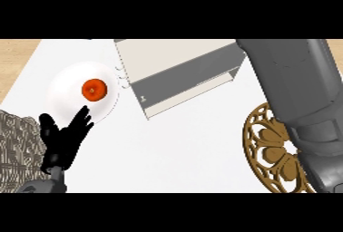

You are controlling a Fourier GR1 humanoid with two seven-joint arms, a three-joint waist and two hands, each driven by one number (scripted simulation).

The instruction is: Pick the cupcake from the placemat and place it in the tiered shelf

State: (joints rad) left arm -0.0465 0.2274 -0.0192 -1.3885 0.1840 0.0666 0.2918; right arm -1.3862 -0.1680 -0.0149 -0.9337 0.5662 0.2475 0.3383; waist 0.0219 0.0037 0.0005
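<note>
We are finding no cupcake in this view, so we cannot tell where it is sitting. The placemat [268, 149], a round gold openwork piece, is lying at the right edge of the tabletop [174, 149], and the part of it that is showing is carrying nothing. The right forearm [295, 81] is crossing over the placemat, hiding its right portion, and is running up along the right side toward the far edge. The right robot hand is lying beyond the top of the view, so we cannot tell whether it is open, closed or gripping anything.

The shelf [181, 68] is standing at the far edge near the middle, turned at an angle, pale on top with a grey tier showing below. Its right end is sitting close beside the right forearm.

Just left of the shelf, a white plate [67, 95] is resting near the far left corner, carrying a small orange-red item [94, 89]. The left robot hand [64, 140] is showing near the left edge with its fingers straight and spread, open, gripping nothing, its fingertips overlapping the plate's near rim. A grey woven object [13, 136] is sitting at the left edge beside that hand.
</note>
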